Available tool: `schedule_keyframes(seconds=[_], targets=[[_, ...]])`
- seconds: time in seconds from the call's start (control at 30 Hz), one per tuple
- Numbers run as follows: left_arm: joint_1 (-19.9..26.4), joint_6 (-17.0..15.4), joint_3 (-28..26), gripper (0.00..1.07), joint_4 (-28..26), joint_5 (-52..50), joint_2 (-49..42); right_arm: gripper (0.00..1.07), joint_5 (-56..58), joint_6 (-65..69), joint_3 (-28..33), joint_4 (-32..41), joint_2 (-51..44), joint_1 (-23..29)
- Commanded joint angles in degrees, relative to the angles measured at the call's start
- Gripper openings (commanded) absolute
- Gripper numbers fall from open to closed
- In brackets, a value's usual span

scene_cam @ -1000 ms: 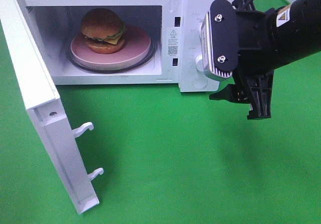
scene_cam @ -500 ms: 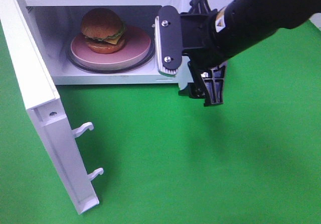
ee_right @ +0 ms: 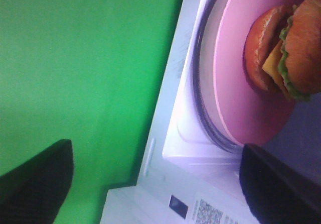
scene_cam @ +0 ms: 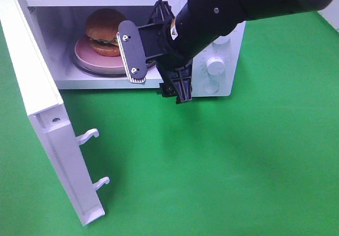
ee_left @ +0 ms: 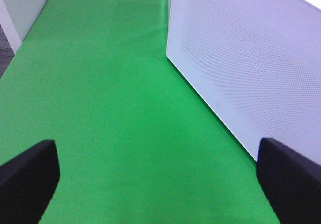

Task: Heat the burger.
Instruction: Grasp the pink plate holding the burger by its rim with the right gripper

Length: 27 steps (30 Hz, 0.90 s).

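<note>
I count 1 microwave, white, with 1 door swung open. On that door's edge I see 2 latch hooks. On the control panel I can make out 2 round knobs; the arm covers the rest of the panel, so I can't count further there. Inside sit 1 burger, 1 pink plate and 1 glass turntable. I see 2 grippers: 1 right gripper and 1 left gripper, each showing 2 dark fingers.
</note>
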Motion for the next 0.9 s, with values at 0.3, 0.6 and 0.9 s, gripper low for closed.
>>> schedule_keyframes(seconds=[0.3,0.6,0.9], targets=[[-0.3,0.0,0.2,1.0,-0.4,-0.3,-0.3,0.85,0.4,0.6,-12.9,-0.3,11.2,0.0],[-0.3,0.0,0.2,1.0,-0.4,-0.3,-0.3,0.84,1.9,0.9,-20.7,0.1,18.2,-1.3],[-0.3,0.0,0.2,1.0,-0.4,-0.3,-0.3,0.83,4.1,1.2,-27.5,0.7,24.6,-2.7]])
